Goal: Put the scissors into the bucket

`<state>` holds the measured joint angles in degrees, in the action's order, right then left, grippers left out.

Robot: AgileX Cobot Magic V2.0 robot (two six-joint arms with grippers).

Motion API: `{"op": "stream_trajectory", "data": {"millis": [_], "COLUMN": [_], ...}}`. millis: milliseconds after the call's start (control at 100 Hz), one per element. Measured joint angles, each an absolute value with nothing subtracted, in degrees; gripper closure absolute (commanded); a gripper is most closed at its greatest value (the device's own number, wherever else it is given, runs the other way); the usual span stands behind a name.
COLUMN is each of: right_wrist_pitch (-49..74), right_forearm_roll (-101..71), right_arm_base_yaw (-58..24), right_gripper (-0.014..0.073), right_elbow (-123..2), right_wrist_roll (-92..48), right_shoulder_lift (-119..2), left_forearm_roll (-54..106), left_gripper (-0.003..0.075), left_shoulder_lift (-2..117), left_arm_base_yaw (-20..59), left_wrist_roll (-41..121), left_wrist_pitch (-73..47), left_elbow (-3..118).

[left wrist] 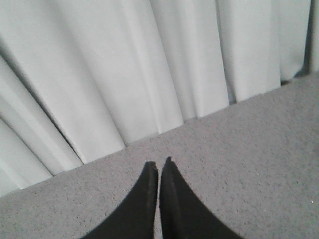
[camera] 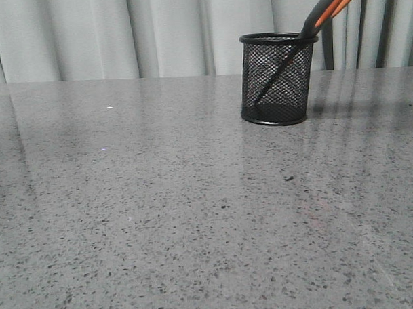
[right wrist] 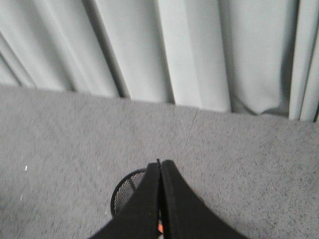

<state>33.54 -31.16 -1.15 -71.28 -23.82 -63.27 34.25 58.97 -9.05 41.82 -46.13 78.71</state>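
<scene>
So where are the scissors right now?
In the front view the scissors stand tilted inside the black mesh bucket at the far right of the table, blades down and orange-lined handles poking out over its rim.

Front camera sits low, facing forward across the desk [camera: 161, 217] toward the curtain [camera: 175, 33]. Both wrist cameras look obliquely down; the right shares the bucket [camera: 277, 79].

Soft even light, faint sheen on the table [camera: 161, 217]; both wrist views look slightly blurred.
</scene>
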Motion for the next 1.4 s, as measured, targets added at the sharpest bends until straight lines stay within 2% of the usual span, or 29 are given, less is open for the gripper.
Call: {"op": "stream_trajectory", "data": {"millis": [230, 350, 520, 870, 1400], "right_wrist_pitch": [14.23, 9.62, 8.00, 8.48, 8.70], "right_forearm_roll": [-34.10, -34.10, -32.32, -31.94, -31.94], "right_arm_base_yaw": [-1.15, -1.15, -1.15, -1.15, -1.15], "right_gripper": [0.0664, 0.0664, 0.0664, 0.0664, 0.0664], "right_elbow": [-48.53, -39.82, -30.03, -17.25, -15.97], "right_wrist_roll": [-26.16, -27.00, -27.26, -27.38, -27.50], "right_shoulder_lift": [-50.54, -43.68, -32.69, -15.38, -14.15], "left_forearm_roll": [51.07, 55.83, 60.73, 66.67, 68.70], "left_gripper": [0.0741, 0.0741, 0.0741, 0.0741, 0.0741], "left_shoulder_lift": [42.34, 34.03, 25.36, 13.27, 12.81], "left_arm_base_yaw": [-9.05, -8.95, -4.43, -0.74, -0.74], "left_wrist_roll": [61.44, 67.90, 71.76, 73.07, 73.07], "left_wrist_pitch": [-24.88, -21.33, -19.50, -15.15, -13.72], "left_elbow": [48.05, 36.99, 26.22, 17.70, 16.05]}}
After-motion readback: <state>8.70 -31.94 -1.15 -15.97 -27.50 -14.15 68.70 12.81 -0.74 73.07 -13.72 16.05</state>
